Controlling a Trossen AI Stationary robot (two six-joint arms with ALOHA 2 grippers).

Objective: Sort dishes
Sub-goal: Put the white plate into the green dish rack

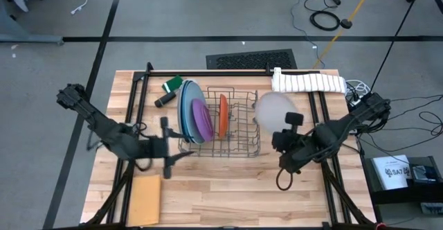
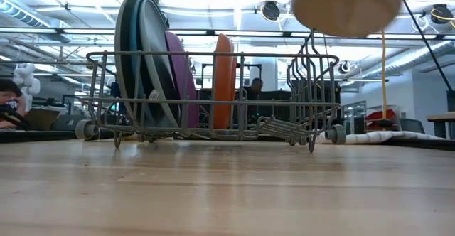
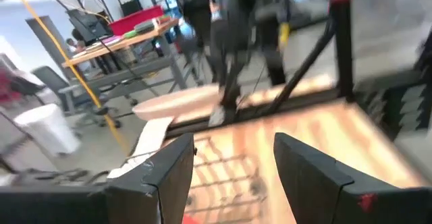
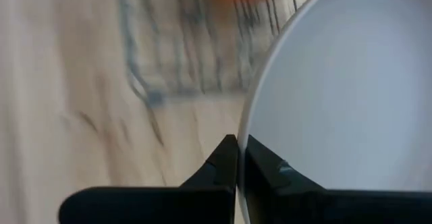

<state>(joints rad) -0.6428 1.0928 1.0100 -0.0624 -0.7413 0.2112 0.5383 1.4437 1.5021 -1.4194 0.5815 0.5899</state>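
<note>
Your right claw [image 4: 237,158] is pinched tight on the rim of the light grey plate [image 1: 272,109], holding it in the air just beside the wire rack [image 1: 239,141], where the other plates stand. That thin edge grip could let it twist or slip if you swing fast. Your left claw [image 1: 166,149] waits half open and empty near the rack's other side
</note>
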